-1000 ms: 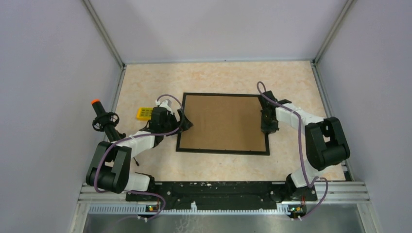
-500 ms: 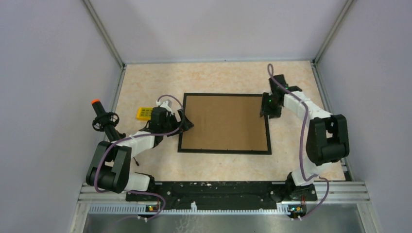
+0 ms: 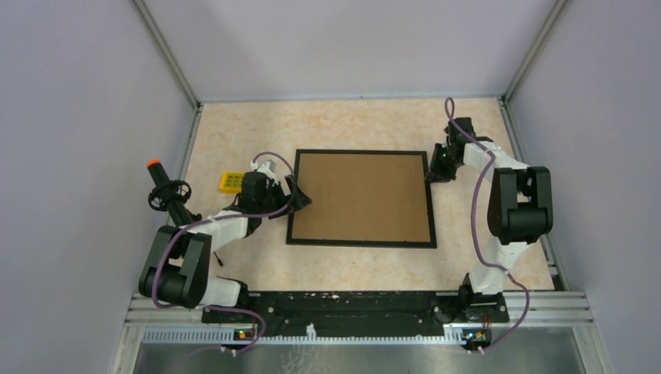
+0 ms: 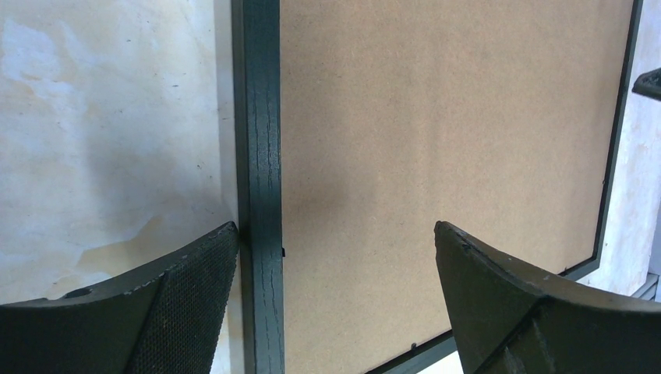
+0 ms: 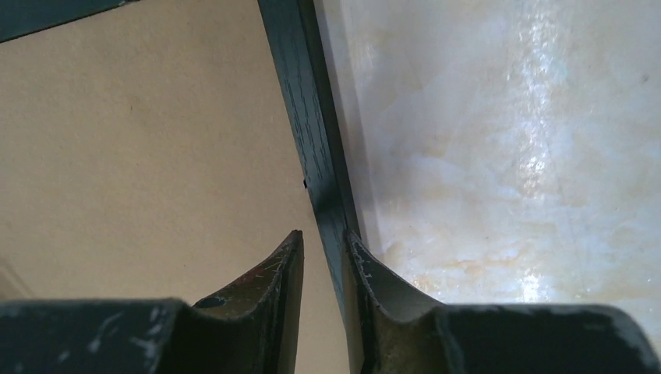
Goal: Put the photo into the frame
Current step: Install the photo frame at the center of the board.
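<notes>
The black frame (image 3: 358, 243) lies flat on the table, filled by a plain brown cardboard sheet (image 3: 362, 195). The photo is hidden or out of view. My left gripper (image 3: 300, 195) is open at the frame's left rail. In the left wrist view (image 4: 335, 226) it straddles that rail (image 4: 261, 156) and the cardboard (image 4: 452, 117), with one finger (image 4: 187, 288) touching the rail's outer side. My right gripper (image 3: 435, 173) is at the right rail near the far right corner. In the right wrist view (image 5: 323, 234) its jaws are almost closed astride the rail (image 5: 308, 101).
A small yellow block (image 3: 231, 181) lies left of the frame. A black tool with an orange tip (image 3: 165, 191) stands near the left wall. Grey walls close in three sides. A metal rail (image 3: 358, 312) runs along the near edge.
My right gripper has slid along the frame's right rail from its middle toward the far right corner. The frame has shifted slightly to the right. The left gripper has stayed put.
</notes>
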You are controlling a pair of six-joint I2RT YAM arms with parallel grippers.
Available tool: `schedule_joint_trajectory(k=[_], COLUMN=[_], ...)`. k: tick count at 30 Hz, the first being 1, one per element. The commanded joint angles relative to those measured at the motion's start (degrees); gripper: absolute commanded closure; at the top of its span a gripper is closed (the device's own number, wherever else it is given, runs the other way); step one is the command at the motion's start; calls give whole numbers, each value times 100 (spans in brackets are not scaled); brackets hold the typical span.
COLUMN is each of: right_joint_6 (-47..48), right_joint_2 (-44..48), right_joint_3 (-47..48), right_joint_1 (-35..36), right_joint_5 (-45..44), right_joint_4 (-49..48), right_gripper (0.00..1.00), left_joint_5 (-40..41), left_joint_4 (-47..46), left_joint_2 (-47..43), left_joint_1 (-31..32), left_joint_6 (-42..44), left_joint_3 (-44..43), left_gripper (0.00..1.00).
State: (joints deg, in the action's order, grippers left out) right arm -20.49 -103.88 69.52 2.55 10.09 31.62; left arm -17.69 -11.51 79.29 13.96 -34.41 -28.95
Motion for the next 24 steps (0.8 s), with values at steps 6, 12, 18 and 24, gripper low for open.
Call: schedule_joint_trajectory(k=[6, 12, 18, 24], right_joint_6=[75, 104, 146, 186], right_joint_2=[-483, -648, -771, -675], right_joint_3=[500, 534, 505, 304], right_joint_1=[-191, -190, -165, -55], right_joint_5=[57, -37, 130, 116], right_joint_4=[-396, -417, -396, -324], right_gripper=[80, 82, 82, 82], left_joint_5=[-242, -259, -297, -308], left_joint_4=[194, 171, 163, 159], left_joint_2=[157, 164, 208, 201], left_joint_1=[2, -9, -27, -33], left_joint_6=[-65, -65, -56, -65], left_joint_3=[135, 144, 135, 135], left_gripper=[1, 1, 1, 1])
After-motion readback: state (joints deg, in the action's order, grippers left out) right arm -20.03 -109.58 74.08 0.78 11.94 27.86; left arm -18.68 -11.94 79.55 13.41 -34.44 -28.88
